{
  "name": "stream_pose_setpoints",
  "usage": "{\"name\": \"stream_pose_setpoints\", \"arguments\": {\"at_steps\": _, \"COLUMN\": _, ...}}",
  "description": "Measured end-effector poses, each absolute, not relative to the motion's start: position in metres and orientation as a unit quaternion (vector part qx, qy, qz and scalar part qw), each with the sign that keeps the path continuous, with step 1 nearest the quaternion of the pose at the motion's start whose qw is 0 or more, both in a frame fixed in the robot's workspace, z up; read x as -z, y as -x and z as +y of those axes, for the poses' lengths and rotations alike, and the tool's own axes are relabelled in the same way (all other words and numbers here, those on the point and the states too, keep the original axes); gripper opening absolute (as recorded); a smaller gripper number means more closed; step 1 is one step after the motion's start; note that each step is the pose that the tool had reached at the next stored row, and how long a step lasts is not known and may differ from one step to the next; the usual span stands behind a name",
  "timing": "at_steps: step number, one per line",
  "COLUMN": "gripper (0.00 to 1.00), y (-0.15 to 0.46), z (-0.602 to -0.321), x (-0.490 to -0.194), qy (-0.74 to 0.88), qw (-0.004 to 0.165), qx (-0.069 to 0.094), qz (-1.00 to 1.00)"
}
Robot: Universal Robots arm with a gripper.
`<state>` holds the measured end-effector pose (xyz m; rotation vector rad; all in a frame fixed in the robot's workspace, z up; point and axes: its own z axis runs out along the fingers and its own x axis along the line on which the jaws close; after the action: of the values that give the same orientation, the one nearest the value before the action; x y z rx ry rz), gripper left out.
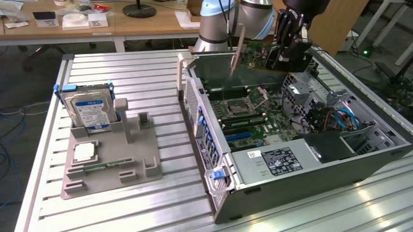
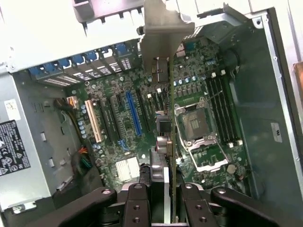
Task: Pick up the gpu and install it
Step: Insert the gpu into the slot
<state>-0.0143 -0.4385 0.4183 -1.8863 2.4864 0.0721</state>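
We note a hard drive standing upright in a grey holder on the slatted worktop; a green memory stick lies flat in the same holder. A wooden desk stands behind.

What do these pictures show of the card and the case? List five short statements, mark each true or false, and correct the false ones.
1. The claw grips the gpu above the open case. True.
2. The gpu is seated in a motherboard slot. False: it hangs above the motherboard, clear of the slots.
3. The hard drive stands upright in the gray holder. True.
4. The case's side is closed. False: it is open, with the motherboard exposed.
5. The long blue slot is empty. True.
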Motion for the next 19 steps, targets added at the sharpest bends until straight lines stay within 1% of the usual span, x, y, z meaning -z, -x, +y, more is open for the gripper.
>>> {"name": "stream_pose_setpoints", "arguments": {"at_steps": 4, "gripper": 0.28, "y": 0.0142, "z": -0.4387, "x": -0.4159, "qy": 0.625, "qw": 0.012, "qx": -0.022, "qz": 0.78}}
{"name": "stream_pose_setpoints", "arguments": {"at_steps": 14, "gripper": 0.28, "y": 0.0142, "z": -0.4394, "x": -0.4117, "qy": 0.667, "qw": 0.023, "qx": -0.013, "qz": 0.744}}
{"name": "stream_pose_setpoints", "arguments": {"at_steps": 19, "gripper": 0.28, "y": 0.0143, "z": -0.4394, "x": -0.4084, "qy": 0.682, "qw": 0.023, "qx": -0.012, "qz": 0.731}}
